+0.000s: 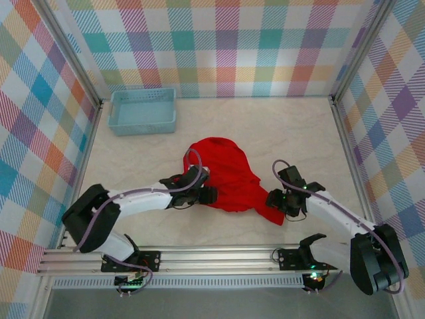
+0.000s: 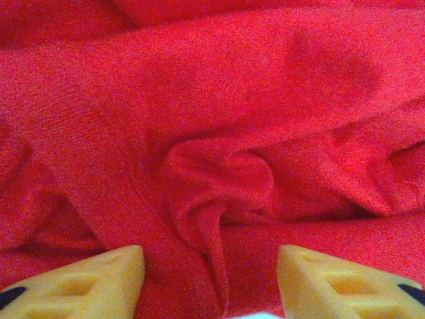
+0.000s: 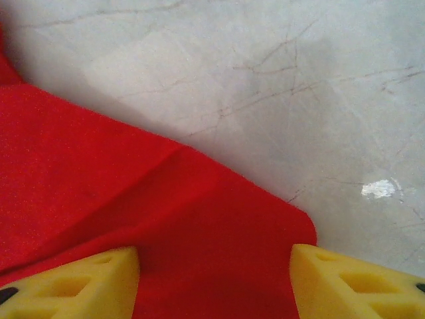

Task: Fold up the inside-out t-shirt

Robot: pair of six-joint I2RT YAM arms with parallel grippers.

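- The inside-out t-shirt [image 1: 224,174] lies bunched in a rumpled heap at the middle of the counter [image 1: 292,126]. It is well apart from the light-blue basket [image 1: 143,111] in the far left corner.
- Left jaws: parted, holding nothing, over a raised ridge of cloth at the shirt's left side.
- Right jaws: parted, empty, over a flat corner of cloth on the shirt's right, near-edge side.
- Risk, as we judge it: closing on the ridge could pinch several layers, so the shirt lifts as a lump rather than spreading.
- Risk: the right corner lies flat on the counter, so the fingertips [image 3: 73,286] may slide over it and close on nothing.
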